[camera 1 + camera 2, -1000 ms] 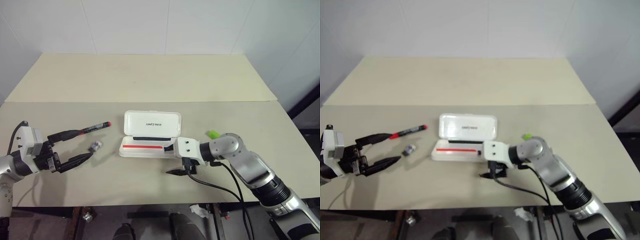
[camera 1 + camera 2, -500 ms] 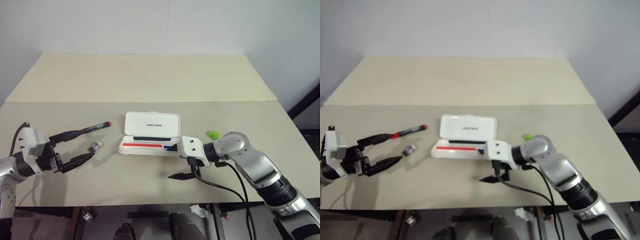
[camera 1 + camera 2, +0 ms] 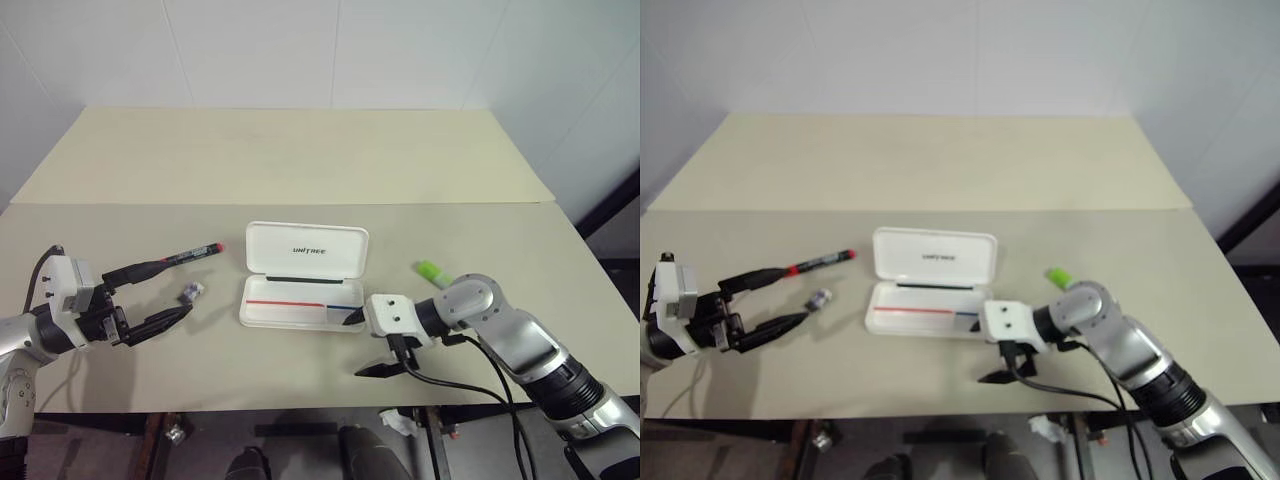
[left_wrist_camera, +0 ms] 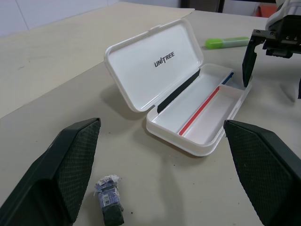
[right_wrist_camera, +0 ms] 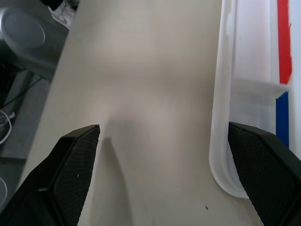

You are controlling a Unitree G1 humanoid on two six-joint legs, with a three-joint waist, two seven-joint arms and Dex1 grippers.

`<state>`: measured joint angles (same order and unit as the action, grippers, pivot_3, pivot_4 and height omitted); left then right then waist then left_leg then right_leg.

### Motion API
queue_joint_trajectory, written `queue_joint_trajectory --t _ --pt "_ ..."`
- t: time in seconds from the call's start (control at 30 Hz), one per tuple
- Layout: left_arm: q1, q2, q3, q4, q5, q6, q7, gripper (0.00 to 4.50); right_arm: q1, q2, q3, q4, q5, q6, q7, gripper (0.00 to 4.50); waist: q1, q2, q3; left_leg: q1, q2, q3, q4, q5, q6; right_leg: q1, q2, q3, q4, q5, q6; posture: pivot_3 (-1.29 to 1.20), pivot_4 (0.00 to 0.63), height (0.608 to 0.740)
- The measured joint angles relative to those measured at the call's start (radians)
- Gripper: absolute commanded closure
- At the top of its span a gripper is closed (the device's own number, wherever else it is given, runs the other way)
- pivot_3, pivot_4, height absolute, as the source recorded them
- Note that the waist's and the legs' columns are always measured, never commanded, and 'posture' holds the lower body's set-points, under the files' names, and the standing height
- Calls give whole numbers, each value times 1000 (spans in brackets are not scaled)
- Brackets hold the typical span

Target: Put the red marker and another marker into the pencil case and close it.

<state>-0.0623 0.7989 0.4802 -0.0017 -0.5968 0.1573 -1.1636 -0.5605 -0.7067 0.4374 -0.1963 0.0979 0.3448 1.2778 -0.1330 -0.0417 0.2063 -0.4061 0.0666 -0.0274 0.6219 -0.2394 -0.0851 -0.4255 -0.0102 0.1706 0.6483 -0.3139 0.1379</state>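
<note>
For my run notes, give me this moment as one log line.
pencil case: open, empty | red marker: on table left of case | green marker: on table right of case | both grippers' fingers open, nothing held

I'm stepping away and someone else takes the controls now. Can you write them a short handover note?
Left gripper: open, empty, near the red marker.
Right gripper: open, empty, at the right end of the pencil case.
Pencil case lies open mid-table with nothing in it. Red marker lies on the table left of the case; the green marker lies right of it. A small dark scrap sits by the left gripper.
Done: case open.
Left: put both markers in, close the lid.
</note>
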Motion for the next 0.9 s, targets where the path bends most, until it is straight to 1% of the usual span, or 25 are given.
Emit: queue_joint_trajectory --t 0.23,0.4,0.53,0.73,0.8,0.9 --pt "25 -5 0 -33 0 -5 15 0 7 -8 -15 9 10 -92 37 45 1 0 0 0 0 0 0 0 0 0 0 0 0 0 0 0 150 740" --pt "39 -5 2 -46 -1 -4 29 0 7 -11 -71 38 71 -195 73 45 1 0 0 1 0 0 1 0 0 1 0 0 1 0 0 0 150 740" --pt "47 -6 4 -67 -1 -4 41 0 -6 18 -97 78 95 -262 82 45 -1 0 0 1 0 0 2 0 0 1 0 0 3 0 0 0 150 740" --pt "51 -14 7 -69 -1 -4 67 0 -80 96 -133 206 87 -344 21 45 -3 0 0 1 0 0 7 0 0 1 0 0 5 0 0 0 150 740" --pt "49 -17 17 -68 4 -6 107 0 -117 117 -158 245 82 -351 -18 45 -3 0 0 1 0 0 7 0 0 2 0 1 5 0 1 0 150 740" --pt "47 -20 33 -62 17 -7 163 0 -133 121 -181 281 81 -366 -44 45 -2 0 0 1 0 0 6 0 0 2 0 1 5 0 0 0 150 740"
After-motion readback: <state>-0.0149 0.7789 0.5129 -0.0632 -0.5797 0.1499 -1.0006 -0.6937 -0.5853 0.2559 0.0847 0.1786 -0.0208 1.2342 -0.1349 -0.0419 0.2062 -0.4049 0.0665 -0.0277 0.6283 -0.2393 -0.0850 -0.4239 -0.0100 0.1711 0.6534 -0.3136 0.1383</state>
